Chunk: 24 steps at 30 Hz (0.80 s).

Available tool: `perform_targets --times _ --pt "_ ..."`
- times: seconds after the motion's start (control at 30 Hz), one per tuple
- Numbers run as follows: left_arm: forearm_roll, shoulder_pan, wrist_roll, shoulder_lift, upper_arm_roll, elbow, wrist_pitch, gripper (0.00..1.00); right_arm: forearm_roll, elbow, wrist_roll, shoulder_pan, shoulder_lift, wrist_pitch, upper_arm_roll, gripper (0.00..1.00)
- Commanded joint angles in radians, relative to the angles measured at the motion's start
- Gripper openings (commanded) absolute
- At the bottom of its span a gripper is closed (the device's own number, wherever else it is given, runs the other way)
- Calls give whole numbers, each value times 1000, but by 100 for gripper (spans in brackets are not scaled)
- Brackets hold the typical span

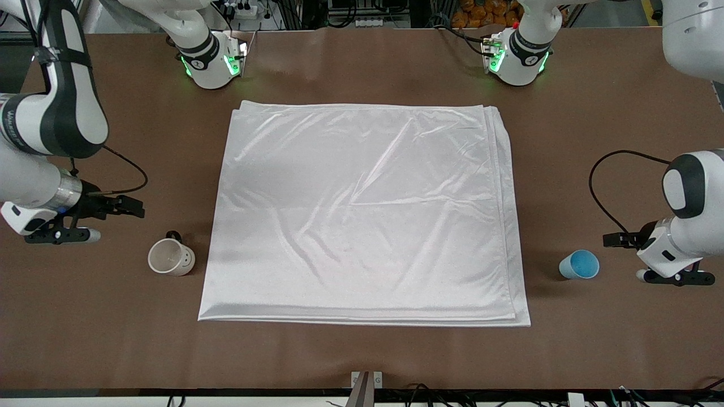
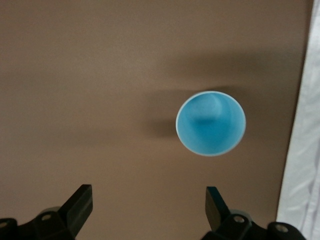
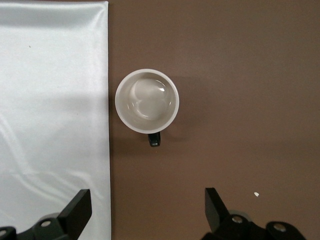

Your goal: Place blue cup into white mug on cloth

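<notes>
Cloth (image 1: 362, 212), white and shiny, is spread flat in folded layers at the middle of the brown bench (image 1: 362, 356), with light wrinkles across its surface. The mug (image 1: 171, 257) is seen upright on the bare bench, just beside the cloth edge toward the right arm's end, not on the cloth. Its small black handle (image 1: 173, 235) is turned toward the robots' bases, and tiny dark marks are visible on its side. In the right wrist view the mug (image 3: 147, 101) is shown from above, its inside empty and pale, with the cloth edge (image 3: 52, 120) close beside it but apart.

The cup (image 1: 580, 264), light blue and without a handle, is set upright on the bare bench toward the left arm's end, near the cloth but apart from it. In the left wrist view its blue inside (image 2: 211, 123) is shown empty.

The right hand (image 1: 127, 206) is held over the bare bench close to the mug, with its 2 fingers (image 3: 76, 212) spread apart and nothing between them. The left hand (image 1: 616, 239) is held over the bench just beside the cup, with its fingers (image 2: 79, 206) likewise spread and nothing held.
</notes>
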Motion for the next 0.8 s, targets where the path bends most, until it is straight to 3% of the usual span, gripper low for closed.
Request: perform_targets --times 0.0,0.77 --pt "21 2 7 62 -8 35 45 100 13 -106 5 7 -18 125 5 100" --pt "18 4 10 164 -8 32 200 100 13 -215 5 30 85 376 5 98"
